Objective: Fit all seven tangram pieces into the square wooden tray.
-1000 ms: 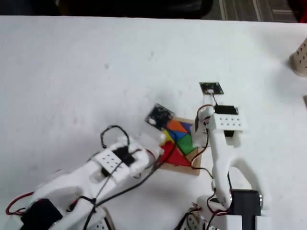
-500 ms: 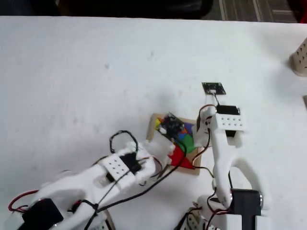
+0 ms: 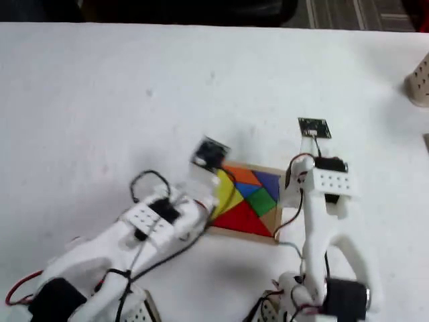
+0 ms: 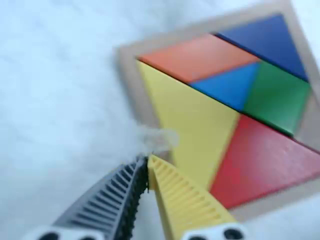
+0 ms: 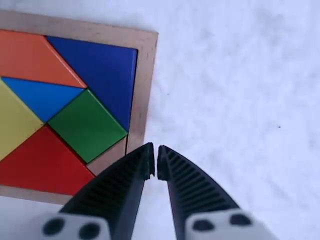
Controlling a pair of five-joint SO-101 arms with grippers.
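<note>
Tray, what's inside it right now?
Inside the tray: orange, dark blue, light blue, green, yellow and red pieces. One corner shows a bare triangular gap. The pieces cover the rest of the floor.

Square wooden tray (image 4: 132, 80): one corner runs past the frame edge. A blurred pale patch (image 4: 157, 140) just ahead of the left gripper (image 4: 147, 162) obscures the yellow piece (image 4: 195, 115) at its edge. Right wrist view: the tray side farthest from the right gripper (image 5: 154, 162) is cropped, cutting the yellow piece and the red piece (image 5: 45, 160).
</note>
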